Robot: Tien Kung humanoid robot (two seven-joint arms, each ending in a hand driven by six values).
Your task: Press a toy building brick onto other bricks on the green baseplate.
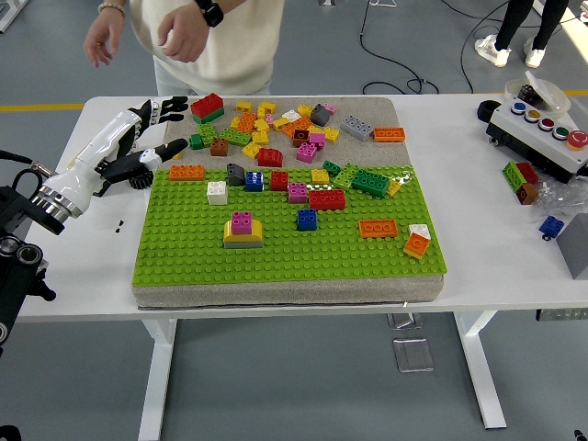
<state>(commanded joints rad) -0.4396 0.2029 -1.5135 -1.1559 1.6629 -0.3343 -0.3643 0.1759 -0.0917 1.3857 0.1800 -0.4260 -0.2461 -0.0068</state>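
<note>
The robot's left hand (138,138) hovers empty, fingers spread, above the bench (110,266); a red-on-green brick stack (208,107) sits just beyond its fingertips.

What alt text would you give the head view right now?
A robot's left hand, fingers open and empty, hovers beside a red-and-green brick stack on the grey mat behind a green baseplate scattered with colourful bricks, while a person stands behind the white table.
</note>
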